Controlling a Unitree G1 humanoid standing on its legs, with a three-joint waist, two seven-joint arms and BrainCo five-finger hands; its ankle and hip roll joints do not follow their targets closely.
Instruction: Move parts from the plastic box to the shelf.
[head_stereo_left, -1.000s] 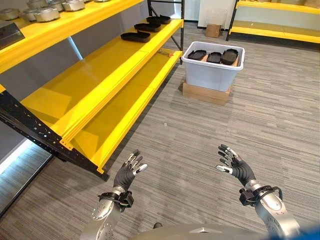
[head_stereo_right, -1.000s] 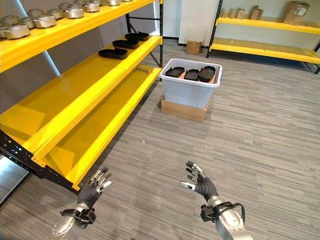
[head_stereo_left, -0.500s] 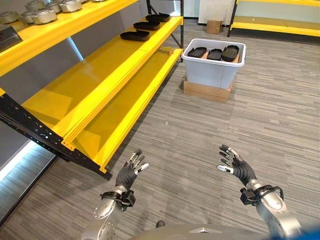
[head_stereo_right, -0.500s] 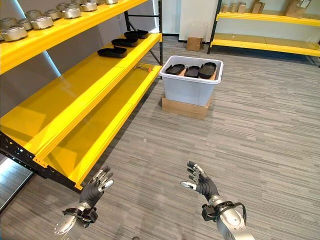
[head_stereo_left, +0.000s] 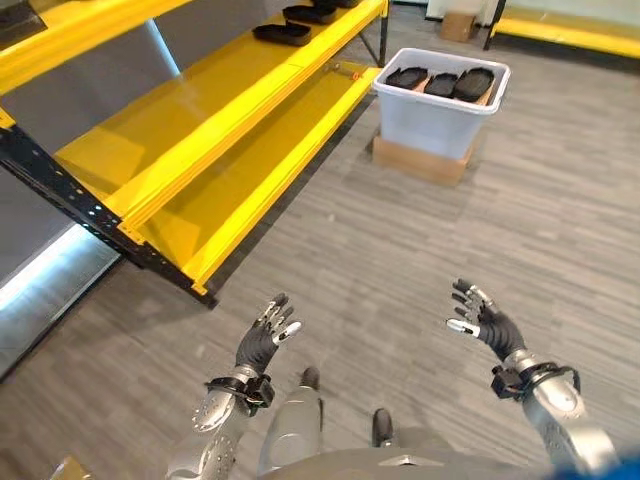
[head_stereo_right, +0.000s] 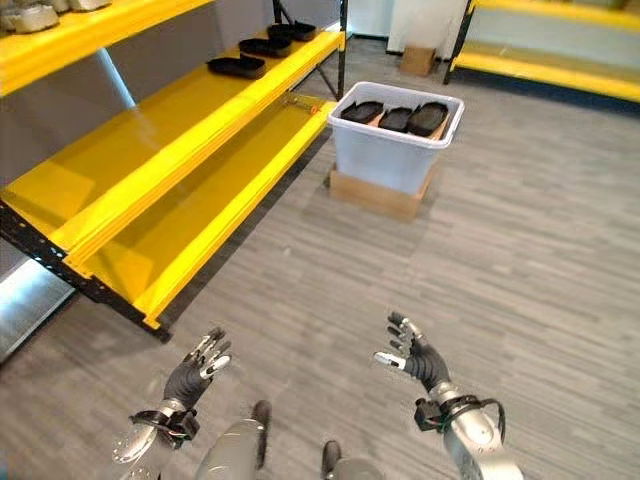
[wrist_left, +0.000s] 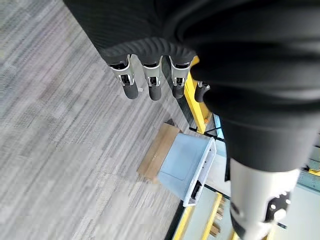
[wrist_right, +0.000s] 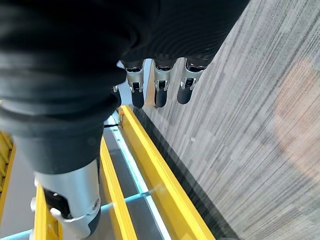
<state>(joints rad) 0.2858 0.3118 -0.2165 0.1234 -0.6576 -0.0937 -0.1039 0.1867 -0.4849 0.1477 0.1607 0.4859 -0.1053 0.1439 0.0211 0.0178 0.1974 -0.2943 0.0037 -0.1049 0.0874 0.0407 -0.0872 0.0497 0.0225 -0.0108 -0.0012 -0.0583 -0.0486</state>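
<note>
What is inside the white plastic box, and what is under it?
Inside the plastic box lie three black parts, side by side near the rim. What is below them is covered. The box stands on a flat cardboard box on the floor.

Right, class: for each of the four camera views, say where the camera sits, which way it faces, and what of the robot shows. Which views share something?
Left eye view: on the head, looking down at the floor, yellow shelf and plastic box; left hand and right hand open.
Right eye view: beside it, same scene.
Left wrist view: looks along its fingers toward the box.
Right wrist view: looks along its fingers at floor and yellow rails.
Shared: the box, in both eye views and the left wrist view.
</note>
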